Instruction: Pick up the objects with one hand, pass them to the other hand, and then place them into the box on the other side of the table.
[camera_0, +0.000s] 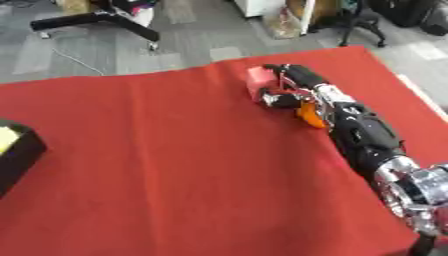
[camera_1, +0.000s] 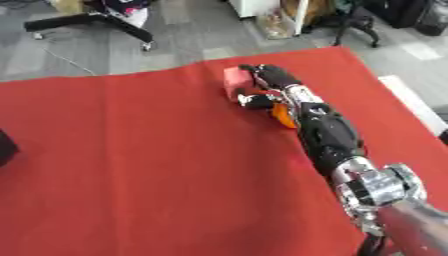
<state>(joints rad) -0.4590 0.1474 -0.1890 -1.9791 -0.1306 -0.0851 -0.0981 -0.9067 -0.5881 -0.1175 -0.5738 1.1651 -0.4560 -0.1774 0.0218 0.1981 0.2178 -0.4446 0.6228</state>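
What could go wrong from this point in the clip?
The right hand is curled round a pink block near the far edge of the red tablecloth; a slip could send the block off the table. The left hand shows in neither view, so the handover has no partner ready yet. The black box sits at the far left edge, a long carry away.
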